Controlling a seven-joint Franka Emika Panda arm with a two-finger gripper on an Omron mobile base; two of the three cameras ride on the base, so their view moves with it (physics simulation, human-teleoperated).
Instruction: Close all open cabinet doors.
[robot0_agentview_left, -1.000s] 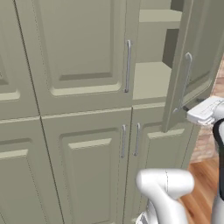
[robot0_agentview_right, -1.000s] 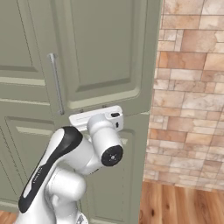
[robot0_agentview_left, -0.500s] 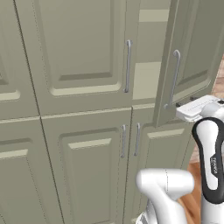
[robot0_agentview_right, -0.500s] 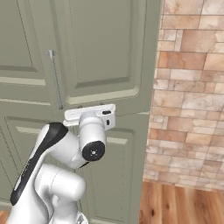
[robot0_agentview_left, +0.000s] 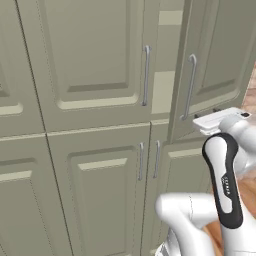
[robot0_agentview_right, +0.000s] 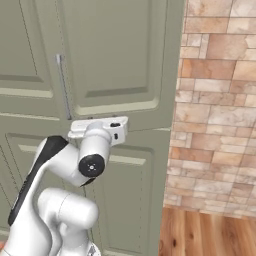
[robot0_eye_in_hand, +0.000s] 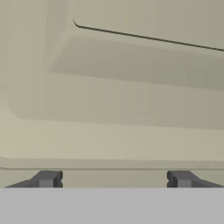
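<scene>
Pushing flat on the ajar upper right door (robot0_agentview_left: 220, 55) near its handle (robot0_agentview_left: 189, 85) suits this stiff, light-swinging hinged panel; fingers (robot0_eye_in_hand: 47, 179) are spread apart, gripping nothing.

A home kitchen, rendered: a full wall of sage grey-green cabinet doors (robot0_agentview_left: 95, 60) with recessed panels and long silver bar handles (robot0_agentview_left: 146, 75), stacked upper over lower. To the right stands a brick wall (robot0_agentview_right: 220, 100) in tan and reddish blocks, above a wooden plank floor (robot0_agentview_right: 210, 232).
</scene>
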